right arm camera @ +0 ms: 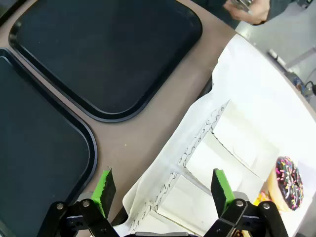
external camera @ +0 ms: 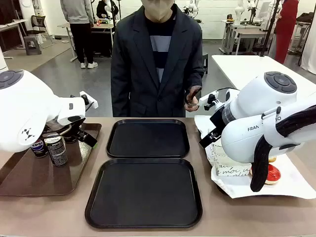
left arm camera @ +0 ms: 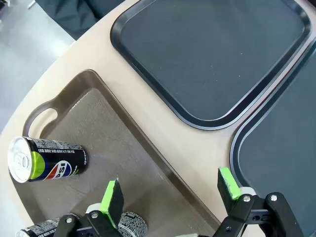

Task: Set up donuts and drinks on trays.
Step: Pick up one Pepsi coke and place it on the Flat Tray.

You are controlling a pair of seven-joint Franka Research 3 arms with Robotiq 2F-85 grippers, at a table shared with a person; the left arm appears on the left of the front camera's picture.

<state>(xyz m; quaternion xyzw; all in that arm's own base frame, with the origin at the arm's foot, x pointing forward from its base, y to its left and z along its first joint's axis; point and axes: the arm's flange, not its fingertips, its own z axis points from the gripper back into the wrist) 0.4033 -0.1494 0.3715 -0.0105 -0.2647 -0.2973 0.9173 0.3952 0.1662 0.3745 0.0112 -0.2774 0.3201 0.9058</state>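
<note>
Since both grippers hang with jaws wide and hold nothing, your next move turns on where each one's goods lie.

Your left gripper [left arm camera: 170, 190] hovers over the brown tray [left arm camera: 123, 143], and the drinks are on its left side, away from the black trays. A Pepsi can [left arm camera: 49, 160] sits well apart from the fingers, toward the handle end. 2 more cans [left arm camera: 131, 224] sit right under the fingers, cut off by the bottom edge of the wrist view. The far tray [left arm camera: 212, 54] and near tray [left arm camera: 286, 148] lie to the right with nothing on them yet. You would judge this arm the nearer one for drinks.

In the wrist view the Pepsi can's long axis runs crosswise, silver top pointing away from the trays. With that wide lens you cannot tell whether it lies down or stands. In the front view, 2 cans stand upright just left of the gripper.

Your right gripper [right arm camera: 163, 190] hangs over the white sleeves [right arm camera: 237, 148] on the sheet [right arm camera: 266, 84]. A chocolate donut [right arm camera: 289, 180] lies to the right of the fingers, apart from them. This arm is nearer the donuts.

You cannot tell whether the sleeves are filled. In the front view the right arm covers much of the sheet and half hides a red donut [external camera: 269, 174]. At the far side, the person's hand [external camera: 192, 98] holds something small that you cannot make out.
</note>
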